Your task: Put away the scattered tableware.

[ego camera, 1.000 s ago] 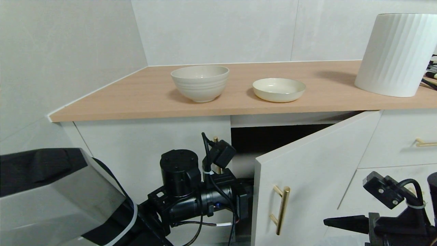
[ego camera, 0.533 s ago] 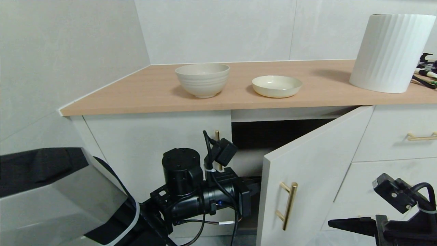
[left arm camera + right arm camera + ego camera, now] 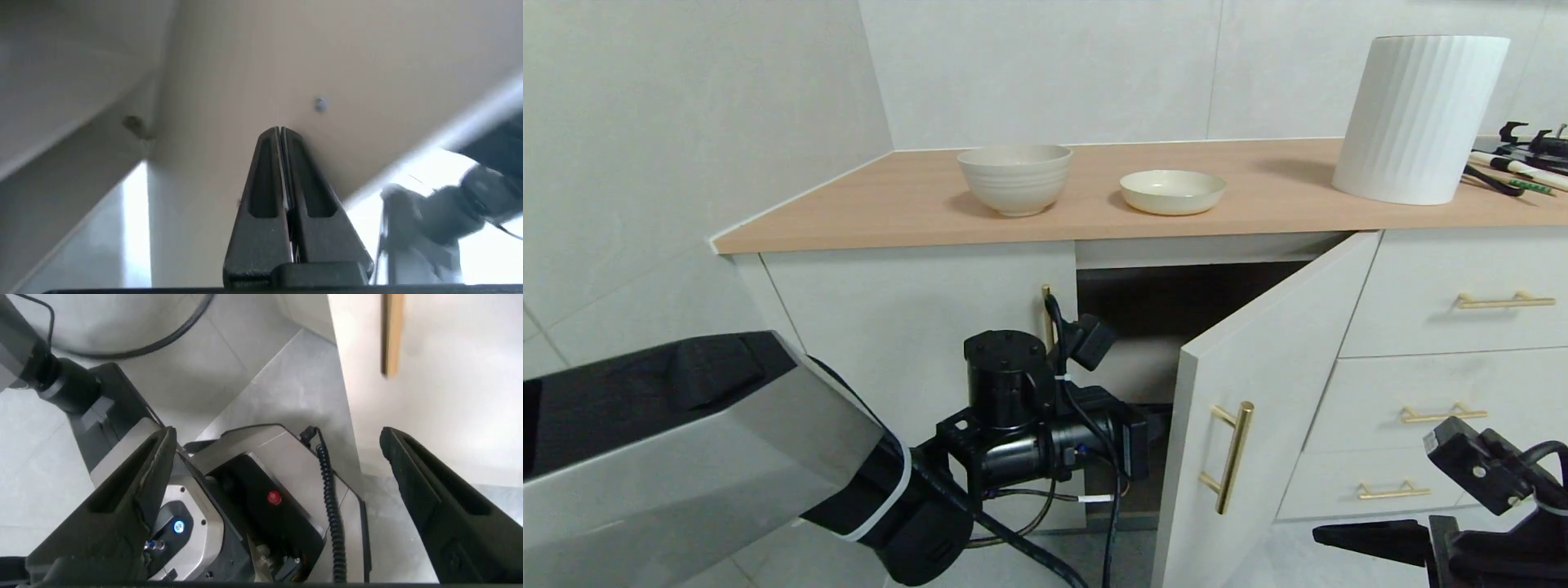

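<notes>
A cream ribbed bowl [image 3: 1015, 178] and a shallow cream plate [image 3: 1173, 191] stand side by side on the wooden counter [image 3: 890, 216]. Below them a cabinet door [image 3: 1262, 384] with a gold handle [image 3: 1232, 457] hangs open over a dark compartment. My left arm's wrist [image 3: 1094, 433] sits low in that opening, its fingertips hidden behind the door edge. In the left wrist view my left gripper [image 3: 279, 131] is shut on nothing, close to a pale panel. My right gripper [image 3: 1339, 536] hangs low by the drawers, open [image 3: 278, 437] and empty.
A tall white ribbed container [image 3: 1417, 118] stands on the counter's right part, with several utensils [image 3: 1515, 159] beyond it. Drawers with gold handles [image 3: 1503, 300] are right of the open door. Tiled walls close off the left side and back.
The whole head picture has shifted: the camera drew back, so the counter looks farther off and more drawers show. Bowl and plate keep their places on the counter.
</notes>
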Motion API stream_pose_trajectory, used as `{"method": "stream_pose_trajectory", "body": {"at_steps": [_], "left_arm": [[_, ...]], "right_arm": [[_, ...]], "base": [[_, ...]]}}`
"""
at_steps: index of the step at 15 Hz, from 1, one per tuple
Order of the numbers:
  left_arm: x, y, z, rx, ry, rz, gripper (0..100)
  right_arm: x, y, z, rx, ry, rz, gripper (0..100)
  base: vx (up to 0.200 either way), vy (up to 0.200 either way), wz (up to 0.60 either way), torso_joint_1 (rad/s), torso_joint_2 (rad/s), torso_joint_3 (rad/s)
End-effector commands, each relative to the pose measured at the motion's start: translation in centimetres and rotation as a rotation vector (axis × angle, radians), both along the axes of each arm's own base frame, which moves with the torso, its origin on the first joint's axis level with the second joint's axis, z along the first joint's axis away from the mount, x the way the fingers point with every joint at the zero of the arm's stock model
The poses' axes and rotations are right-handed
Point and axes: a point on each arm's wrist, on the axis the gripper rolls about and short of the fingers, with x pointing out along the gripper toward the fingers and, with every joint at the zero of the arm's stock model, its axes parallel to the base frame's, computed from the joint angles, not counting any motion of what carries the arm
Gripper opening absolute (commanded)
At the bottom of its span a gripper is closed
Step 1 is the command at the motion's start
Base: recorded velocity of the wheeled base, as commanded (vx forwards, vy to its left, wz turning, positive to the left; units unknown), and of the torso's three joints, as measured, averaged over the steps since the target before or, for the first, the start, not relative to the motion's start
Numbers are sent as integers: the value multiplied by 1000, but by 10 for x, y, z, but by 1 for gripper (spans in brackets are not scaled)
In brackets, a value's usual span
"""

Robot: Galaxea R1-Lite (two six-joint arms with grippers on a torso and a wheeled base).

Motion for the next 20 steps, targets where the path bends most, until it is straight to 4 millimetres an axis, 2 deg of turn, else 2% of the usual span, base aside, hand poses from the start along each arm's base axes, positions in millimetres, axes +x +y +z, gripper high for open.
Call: {"method": "stream_pose_trajectory", "body": {"at_steps": [1, 4, 7, 10, 14, 16, 19, 20], "left_arm": [[6, -6, -2, 3, 5, -2, 0], [12, -12, 2, 11, 14, -2, 0], [20, -21, 9, 19, 21, 2, 0], [28, -31, 12, 24, 25, 7, 0], [28, -41, 10, 23, 25, -11, 0], [17, -51, 12, 26, 24, -25, 0], [-17, -73, 25, 12, 2, -99, 0], [-49, -90, 37, 6, -5, -182, 0]], "right_arm": [[-1, -1, 1, 6, -7, 2, 100], [-1, -1, 1, 5, -8, 0, 100], [-1, -1, 1, 5, -9, 2, 100], [-1, -1, 2, 7, -9, 2, 100], [-2, -1, 3, 10, -14, 2, 100], [-4, -2, 4, 18, -24, 9, 100], [-16, -5, 6, 41, -51, 59, 100], [-30, -7, 9, 79, -79, 153, 100]], "base": [[0, 0, 0, 0, 0, 0], [0, 0, 0, 0, 0, 0], [-200, 0, 0, 7, 4, -2], [0, 0, 0, 0, 0, 0], [0, 0, 0, 0, 0, 0], [0, 0, 0, 0, 0, 0], [0, 0, 0, 0, 0, 0], [0, 0, 0, 0, 0, 0]]}}
